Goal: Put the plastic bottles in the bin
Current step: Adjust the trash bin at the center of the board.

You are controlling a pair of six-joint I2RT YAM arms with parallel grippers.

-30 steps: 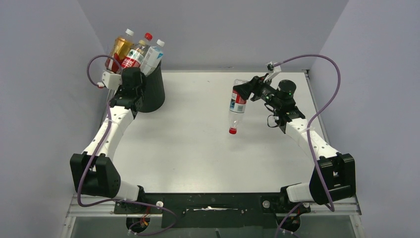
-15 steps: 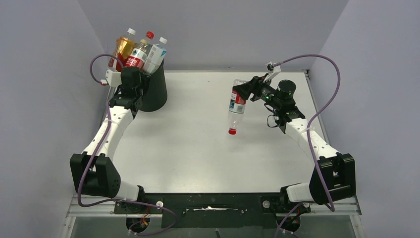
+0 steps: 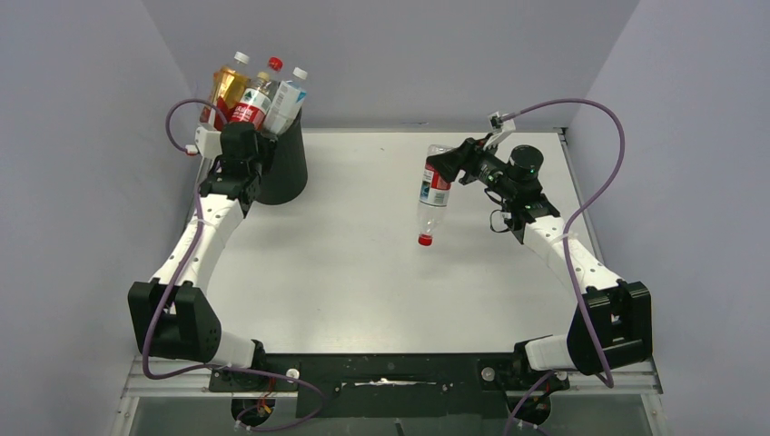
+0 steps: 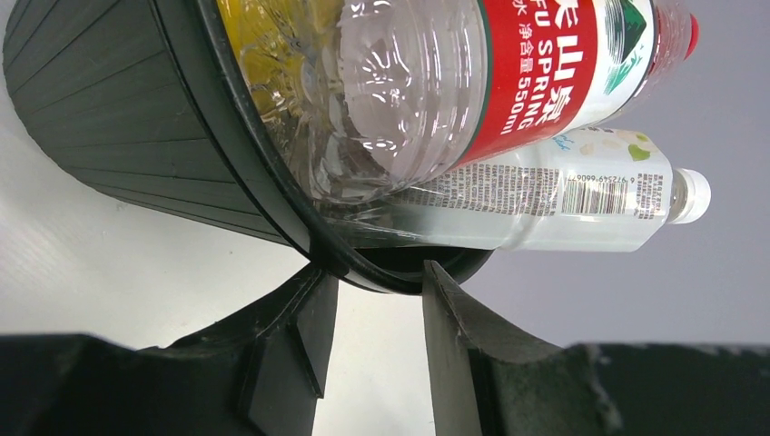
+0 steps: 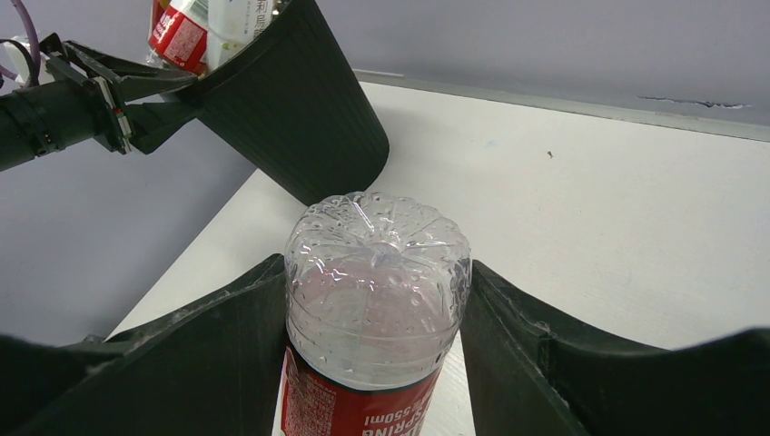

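**Red-Label Bottle Held Cap-Down, Bin Gripped at Its Rim**

The left wrist view gives the clearest print. A clear bottle (image 4: pixel 409 91) lying in the mouth of the bin (image 4: pixel 109 118) wears a red label reading "SPRING" and "550ml" beside Chinese characters. Touching it lies a white-capped bottle (image 4: pixel 563 195) with a pale label, fine print and a barcode. The left fingers (image 4: pixel 304 313) are closed on the bin's rolled rim, one tip on each side of it.

The right wrist view looks onto the dimpled base of the held bottle (image 5: pixel 377 272). Its red label shows "550ml" upside down. The right fingers (image 5: pixel 218 354) press on both sides of it, gripping it. This view also shows the bin from the side, tilted, with the left fingers at its rim.

From above, the bin sits at the far left corner of the surface (image 3: pixel 363 272). An amber bottle (image 3: pixel 225 91) and three others poke out of its mouth. The left arm stretches forward along the left edge. The right arm reaches in from the right, wrist turned left, and the held bottle hangs with its red cap (image 3: pixel 424 240) downward over the middle.
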